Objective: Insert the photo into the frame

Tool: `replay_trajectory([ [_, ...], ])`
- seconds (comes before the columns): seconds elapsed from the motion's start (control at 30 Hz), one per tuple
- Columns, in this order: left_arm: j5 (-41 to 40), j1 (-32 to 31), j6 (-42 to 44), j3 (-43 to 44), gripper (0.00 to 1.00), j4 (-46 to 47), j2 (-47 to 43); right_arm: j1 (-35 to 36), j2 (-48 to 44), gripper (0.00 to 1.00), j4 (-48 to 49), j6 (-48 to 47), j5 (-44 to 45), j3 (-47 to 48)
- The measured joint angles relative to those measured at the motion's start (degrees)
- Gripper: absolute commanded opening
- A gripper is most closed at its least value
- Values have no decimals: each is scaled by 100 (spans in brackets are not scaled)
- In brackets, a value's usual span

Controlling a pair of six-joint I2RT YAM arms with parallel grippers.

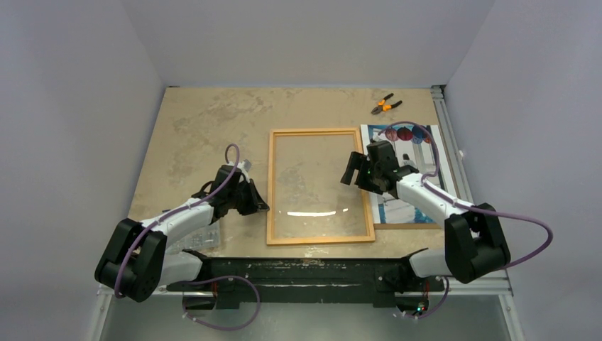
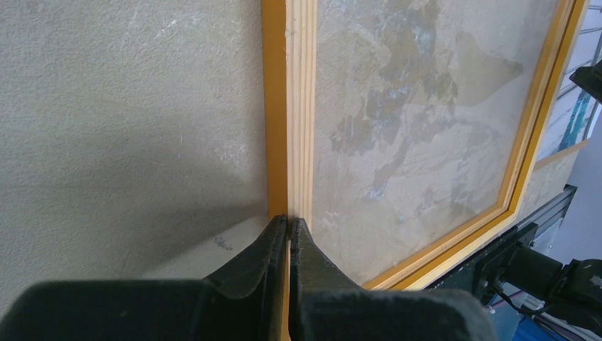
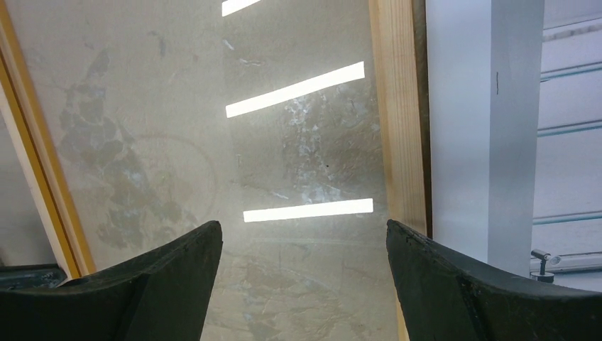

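Observation:
The frame lies flat mid-table, orange-edged with pale wood rails and a clear pane showing the tabletop. My left gripper is at its left rail; in the left wrist view the fingers are shut on that rail. My right gripper is open and empty, hovering over the pane near the right rail, its jaws wide apart. The photo lies right of the frame, partly under my right arm. Its pale edge shows beside the rail.
Orange-handled pliers lie at the back right. A brown board edge shows under the photo's near side. A clear plastic piece lies under my left arm. A metal rail runs along the table's right edge.

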Motion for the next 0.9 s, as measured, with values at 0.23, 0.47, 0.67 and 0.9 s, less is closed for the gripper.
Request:
replay_trajectory([
  [0.23,0,0,0,0,3,0,0,0,-39,88,-35,7,-9,22],
  [0.47,-4,0,15,0,16,-11,4,-337,-109,87,-37,7,-258,33],
  [0.67,-15,0,17,-2,22,-13,31,-1217,-184,85,50,-24,-791,-83],
  [0.9,-20,0,17,-2,23,-15,48,-1521,-101,72,4,-264,-951,-181],
])
